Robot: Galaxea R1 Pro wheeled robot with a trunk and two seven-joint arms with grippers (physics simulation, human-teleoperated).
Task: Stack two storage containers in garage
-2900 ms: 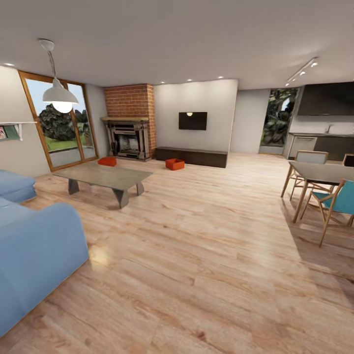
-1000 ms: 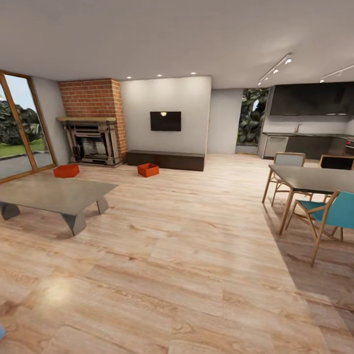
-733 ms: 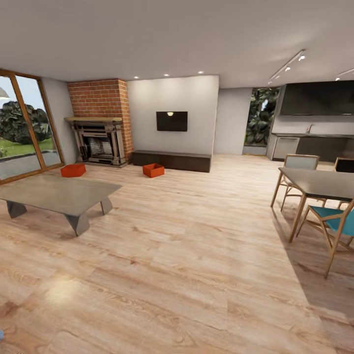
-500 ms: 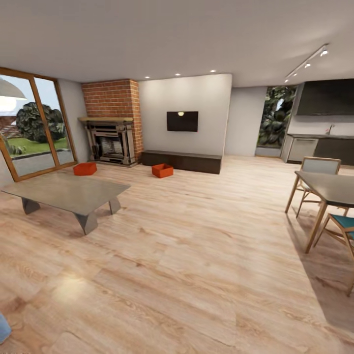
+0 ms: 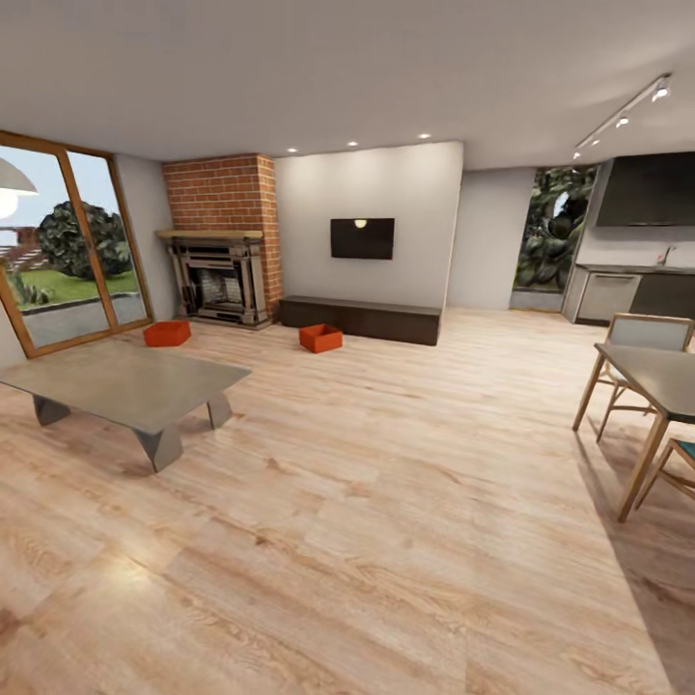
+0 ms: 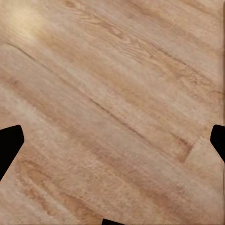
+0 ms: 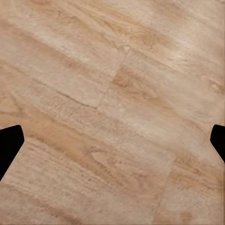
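Both claws hang over bare wood plank floor (image 6: 112,93), fingers spread wide and holding nothing: left gripper (image 6: 112,140), right gripper (image 7: 112,140). Best to drive past the grey coffee table (image 5: 125,386), staying clear of its near corner. Far off, apparently on the floor, sit the two storage containers: one (image 5: 167,333) by the brick fireplace (image 5: 220,241), one (image 5: 320,338) before the dark low cabinet (image 5: 362,319).

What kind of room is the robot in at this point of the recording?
Apparently an open-plan living room in a home: a brick fireplace, a wall-mounted TV and a low grey coffee table on wood flooring, with a dining table at the right.
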